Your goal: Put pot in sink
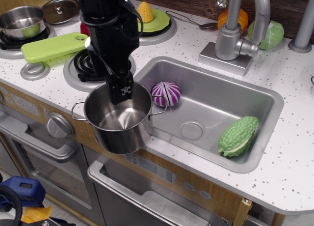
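- observation.image shows the end effector (121, 92) at the far rim of the pot (117, 118), which is poised at the tabletop's (294, 152) front edge, just left of the sink (255, 96).
- Step in hand: lining up the grasp. Next, I judge, grip the pot, shift right and lower it beside the purple cabbage (166, 94).

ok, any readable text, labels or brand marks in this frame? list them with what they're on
No text can be read here.
Claw: small white marks on its black tip at the pot rim, too small and blurred to read.
Cabinet front, left of the oven knob: a pale patch that may be a label, illegible.
Sink, faucet: no markings show.
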Action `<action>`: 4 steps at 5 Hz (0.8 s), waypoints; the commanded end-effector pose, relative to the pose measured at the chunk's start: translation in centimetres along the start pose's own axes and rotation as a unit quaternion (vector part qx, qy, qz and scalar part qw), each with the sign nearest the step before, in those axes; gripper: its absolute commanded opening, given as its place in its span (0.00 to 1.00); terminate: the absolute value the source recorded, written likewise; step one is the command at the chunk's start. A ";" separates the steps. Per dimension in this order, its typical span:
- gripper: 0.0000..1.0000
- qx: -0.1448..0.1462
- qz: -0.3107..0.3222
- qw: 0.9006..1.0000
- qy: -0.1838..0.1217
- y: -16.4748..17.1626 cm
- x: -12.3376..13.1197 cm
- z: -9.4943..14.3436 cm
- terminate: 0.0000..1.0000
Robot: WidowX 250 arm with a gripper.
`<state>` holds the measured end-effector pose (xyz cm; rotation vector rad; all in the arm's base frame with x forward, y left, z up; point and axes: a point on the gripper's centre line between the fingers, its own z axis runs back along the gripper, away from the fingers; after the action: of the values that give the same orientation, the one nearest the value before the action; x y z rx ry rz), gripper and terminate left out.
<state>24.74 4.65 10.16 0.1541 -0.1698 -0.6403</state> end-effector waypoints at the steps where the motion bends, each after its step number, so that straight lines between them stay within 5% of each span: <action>1: 1.00 0.037 -0.082 0.995 -0.037 1.6 1.7 0.3 0.00; 4: 1.00 0.025 -0.137 0.986 -0.091 3.2 2.5 -3.3 0.00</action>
<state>29.04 5.47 6.26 0.1339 -0.3422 -0.9359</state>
